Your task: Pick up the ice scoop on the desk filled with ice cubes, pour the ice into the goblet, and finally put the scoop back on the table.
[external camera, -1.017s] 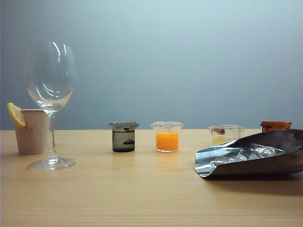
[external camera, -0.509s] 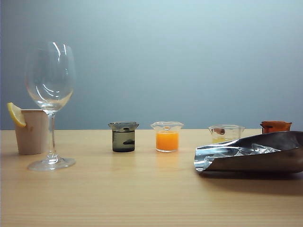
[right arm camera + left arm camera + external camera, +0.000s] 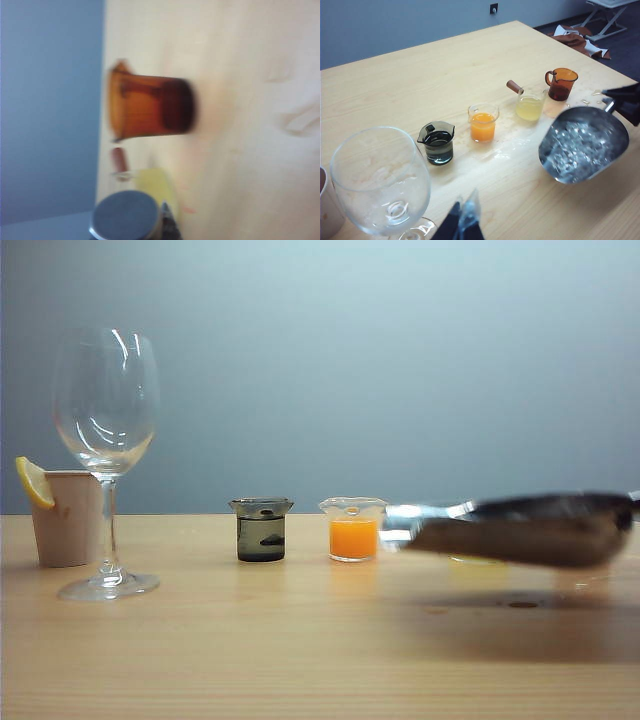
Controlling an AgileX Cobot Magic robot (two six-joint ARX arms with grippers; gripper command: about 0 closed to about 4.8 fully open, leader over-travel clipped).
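Exterior view first: the desk (image 3: 300, 660) fills the lower half of my screen, pale wood under a grey wall. The ice scoop (image 3: 510, 530) is the biggest thing on it, or rather over it. It hangs at about 3 o'clock, roughly level and smeared with blur, with its shadow on the wood beneath and its mouth towards 9 o'clock. The goblet (image 3: 105, 400) stands upright and empty at 9 o'clock, well apart from the scoop. A beige cup (image 3: 65, 520) sits just behind the goblet at its 9 o'clock side, with a lemon slice (image 3: 33, 482) on its rim. Between goblet and scoop are a dark beaker (image 3: 261, 532) and an orange beaker (image 3: 353, 532), the scoop's lip just beside the orange one.

From the left wrist camera I see the ice cubes (image 3: 575, 150) heaped in the scoop's bowl. The right gripper (image 3: 616, 102) sits at the handle end, its jaws pinching the handle (I see only a dark edge of it). An amber jug (image 3: 561, 84) and a pale yellow beaker (image 3: 530, 106) stand near the scoop. The left gripper (image 3: 463, 224) hovers well above the desk, its jaws apparently pressed together on nothing.

The right wrist camera is blurred and shows mostly the amber jug.
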